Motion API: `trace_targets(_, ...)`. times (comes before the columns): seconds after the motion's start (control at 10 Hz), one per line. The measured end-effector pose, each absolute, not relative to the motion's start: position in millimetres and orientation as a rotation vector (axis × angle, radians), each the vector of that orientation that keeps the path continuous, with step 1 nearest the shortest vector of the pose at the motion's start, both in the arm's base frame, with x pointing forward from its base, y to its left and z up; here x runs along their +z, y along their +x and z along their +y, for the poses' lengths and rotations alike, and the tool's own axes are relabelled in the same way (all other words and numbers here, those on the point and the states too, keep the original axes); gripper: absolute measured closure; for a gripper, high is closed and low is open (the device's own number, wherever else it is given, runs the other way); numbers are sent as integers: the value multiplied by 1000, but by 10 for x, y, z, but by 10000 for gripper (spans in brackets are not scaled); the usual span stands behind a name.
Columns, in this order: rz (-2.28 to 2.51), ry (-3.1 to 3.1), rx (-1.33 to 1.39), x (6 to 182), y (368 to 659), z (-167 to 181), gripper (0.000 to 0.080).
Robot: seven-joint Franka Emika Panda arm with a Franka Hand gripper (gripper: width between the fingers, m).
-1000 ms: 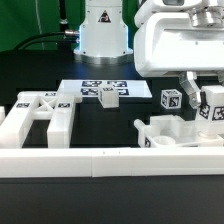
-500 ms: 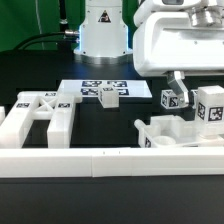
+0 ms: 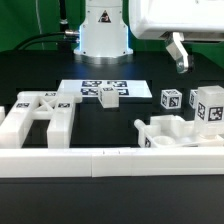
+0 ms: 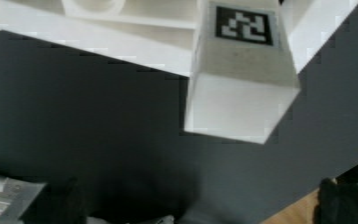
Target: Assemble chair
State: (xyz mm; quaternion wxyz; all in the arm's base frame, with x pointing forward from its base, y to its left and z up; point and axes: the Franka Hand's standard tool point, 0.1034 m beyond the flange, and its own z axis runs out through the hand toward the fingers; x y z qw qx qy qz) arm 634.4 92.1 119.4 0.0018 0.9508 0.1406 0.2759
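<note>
The chair lies in loose glossy white tagged parts. A large frame part (image 3: 40,114) sits at the exterior view's left. A small block (image 3: 109,96) rests in front of the marker board (image 3: 92,87). Two tagged blocks (image 3: 171,101) (image 3: 210,106) stand at the right, behind a low bracket part (image 3: 176,131). My gripper (image 3: 196,56) hangs above the right blocks, open and empty, with one finger (image 3: 180,52) showing. In the wrist view a long white tagged part (image 4: 243,72) lies below the gripper (image 4: 206,205), whose fingers (image 4: 59,200) stand wide apart.
A long plain white border rail (image 3: 110,160) runs along the front. The robot base (image 3: 104,30) stands at the back centre, with a cable on the black table behind the left part.
My gripper has opened off the rightmost tagged block and risen straight up. The block stays standing on the low bracket part.
</note>
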Motion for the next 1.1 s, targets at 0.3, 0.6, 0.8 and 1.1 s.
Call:
trace_targets(0.3,445,2996,832,1169,6340,930,151)
trace_targets(0.6,463,3101,461,1005,6263,975,151)
trace_targets(0.8,453,3143,260,961,6260,1023,151)
trace_targets(1.1,440,3170,28,893,6249,1075,151)
